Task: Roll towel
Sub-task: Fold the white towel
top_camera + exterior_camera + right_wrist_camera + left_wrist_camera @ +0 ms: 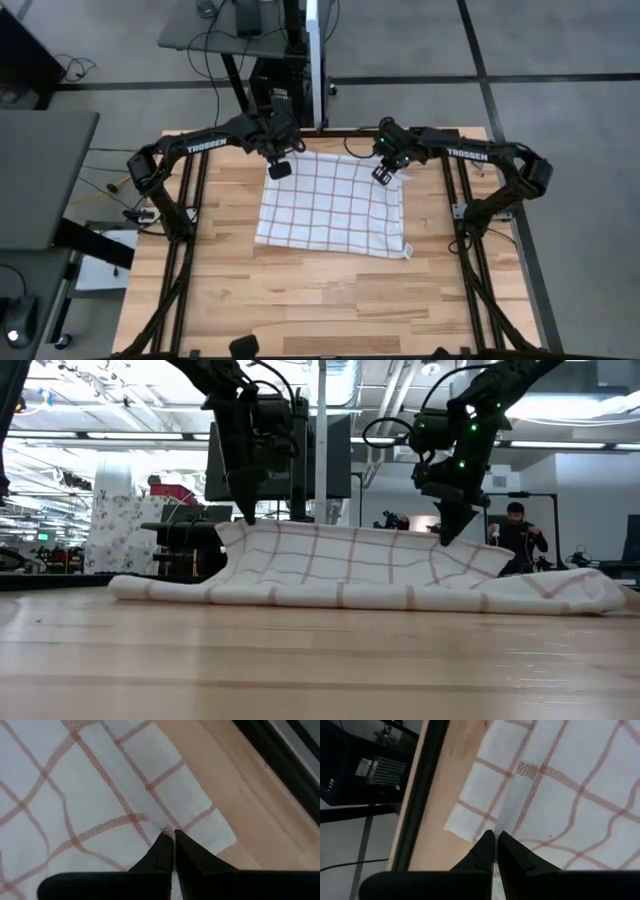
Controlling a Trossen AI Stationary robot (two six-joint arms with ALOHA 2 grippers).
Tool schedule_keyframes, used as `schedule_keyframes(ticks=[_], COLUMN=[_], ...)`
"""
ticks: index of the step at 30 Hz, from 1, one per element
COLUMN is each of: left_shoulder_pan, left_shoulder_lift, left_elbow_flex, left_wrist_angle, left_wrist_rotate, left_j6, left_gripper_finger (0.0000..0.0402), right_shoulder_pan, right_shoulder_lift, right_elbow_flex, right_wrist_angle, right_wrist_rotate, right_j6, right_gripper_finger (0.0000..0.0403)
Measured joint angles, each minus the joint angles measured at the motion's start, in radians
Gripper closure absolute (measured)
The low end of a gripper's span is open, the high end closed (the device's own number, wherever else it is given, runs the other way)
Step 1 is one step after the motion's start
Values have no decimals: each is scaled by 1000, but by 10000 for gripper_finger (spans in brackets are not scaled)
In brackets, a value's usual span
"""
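Wooden table (330,290) bears the towel (330,210), its far edge pinched up by left hand (280,170) and right hand (382,176).

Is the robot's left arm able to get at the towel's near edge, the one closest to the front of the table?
Probably not right now: the left gripper is shut on the towel at its far edge, lifting it, so it's occupied.

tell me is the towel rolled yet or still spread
Spread, not rolled: the towel lies mostly flat, only its far edge pinched up by both grippers.
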Motion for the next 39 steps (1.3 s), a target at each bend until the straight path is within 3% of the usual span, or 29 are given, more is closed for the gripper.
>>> schedule_keyframes(ticks=[11, 22, 30, 33, 36, 39], left_shoulder_pan=[13, 59, 49, 77, 133, 180], left_shoulder_lift=[0, 0, 0, 0, 0, 0], left_elbow_flex=[-1, -3, -3, -10, -53, -99], left_wrist_angle=[12, 17, -43, -57, -10, 1], left_wrist_rotate=[-9, -47, -27, 97, 267, 309], left_j6=[26, 54, 40, 1, -48, -83], left_gripper_finger=[401, 321, 314, 314, 314, 314], right_shoulder_pan=[-31, -139, -139, -145, -202, -272], right_shoulder_lift=[0, 0, -5, 0, 19, 83], right_elbow_flex=[-20, -21, -8, -10, -27, -28], right_wrist_angle=[84, 94, 9, 77, 189, 235], right_wrist_rotate=[14, 48, -9, -21, -118, -201], right_j6=[-14, -33, -5, -12, 6, 42], right_gripper_finger=[386, 244, 185, 182, 182, 182])
